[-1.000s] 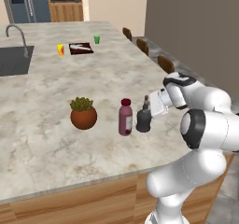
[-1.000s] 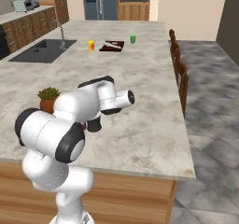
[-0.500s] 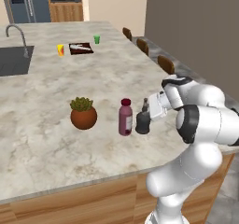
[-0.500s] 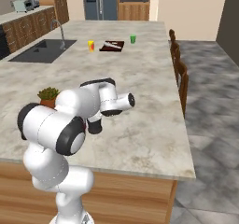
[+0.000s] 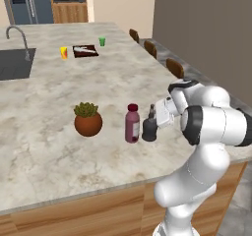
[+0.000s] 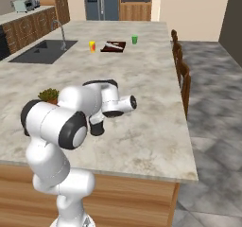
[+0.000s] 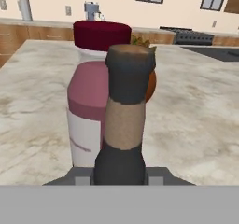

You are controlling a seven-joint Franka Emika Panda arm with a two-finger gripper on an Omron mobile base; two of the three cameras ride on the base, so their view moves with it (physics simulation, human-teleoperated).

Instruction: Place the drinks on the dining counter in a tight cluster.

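Observation:
On the beige marble dining counter (image 5: pixel 54 146) stands a tall dark-red bottle (image 5: pixel 132 124) with a maroon cap. Right beside it is a squat black narrow-necked bottle (image 5: pixel 149 128), and my gripper (image 5: pixel 156 118) is shut on it from the right. In the hand view the black bottle (image 7: pixel 123 125) sits between my fingers, close to the camera, with the dark-red bottle (image 7: pixel 91 101) just behind it and nearly touching. From the right base view my arm hides most of the black bottle (image 6: pixel 98 129); its base shows on the counter (image 6: pixel 151 126).
A round brown plant pot (image 5: pixel 88 122) stands left of the bottles. At the far end are a yellow cup (image 5: pixel 64 52), a dark tray (image 5: pixel 85 50) and a green cup (image 5: pixel 102 41). The sink (image 5: pixel 15 63) lies far left. Chairs (image 6: pixel 182 74) line the right edge.
The black bottle in my gripper has edged slightly left, closer to the dark-red bottle. My arm's elbow has shifted a little.

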